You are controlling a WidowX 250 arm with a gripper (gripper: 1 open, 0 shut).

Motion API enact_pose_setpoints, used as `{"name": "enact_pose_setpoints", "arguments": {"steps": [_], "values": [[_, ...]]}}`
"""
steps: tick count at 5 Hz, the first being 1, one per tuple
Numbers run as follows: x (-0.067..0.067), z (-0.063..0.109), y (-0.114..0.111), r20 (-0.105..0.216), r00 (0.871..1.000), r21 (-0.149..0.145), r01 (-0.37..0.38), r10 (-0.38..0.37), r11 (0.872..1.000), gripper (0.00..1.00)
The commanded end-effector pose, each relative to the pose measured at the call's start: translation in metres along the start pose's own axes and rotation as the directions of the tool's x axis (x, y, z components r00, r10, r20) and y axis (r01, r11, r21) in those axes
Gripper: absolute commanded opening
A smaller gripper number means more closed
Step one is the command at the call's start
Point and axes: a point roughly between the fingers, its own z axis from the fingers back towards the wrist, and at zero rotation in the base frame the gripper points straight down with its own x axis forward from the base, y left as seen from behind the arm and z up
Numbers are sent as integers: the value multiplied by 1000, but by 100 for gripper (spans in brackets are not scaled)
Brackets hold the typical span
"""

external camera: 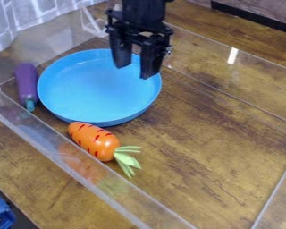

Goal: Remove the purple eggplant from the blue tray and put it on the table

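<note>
Slim dark-purple toy eggplant (28, 82): outside round bright-blue plastic tray (97, 88), just beside its left rim, on brown wood-plank table (211, 134), near left edge. Black gripper (135, 71): fingers spread apart, above tray's far rim; upper part cut off. Blue object (0, 213), lower-left corner: cut off, unidentifiable.

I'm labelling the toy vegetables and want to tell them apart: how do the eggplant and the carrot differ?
The eggplant is purple and slim; the carrot is orange and thicker. The eggplant has a plain body, while the carrot has dark marks and green leaves. Both lie outside the blue tray.
</note>
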Motion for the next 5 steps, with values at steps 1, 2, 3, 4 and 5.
{"name": "enact_pose_setpoints", "arguments": {"steps": [1, 2, 3, 4, 5], "values": [[10, 16, 6, 45, 997, 10, 65, -66, 998, 100], [9, 14, 4, 38, 993, 7, 111, -111, 994, 0], [7, 12, 3, 32, 987, 4, 157, -157, 988, 0], [3, 13, 2, 28, 984, 1, 179, -179, 984, 0], [-1, 14, 1, 25, 980, -2, 198, -198, 980, 0]]}}
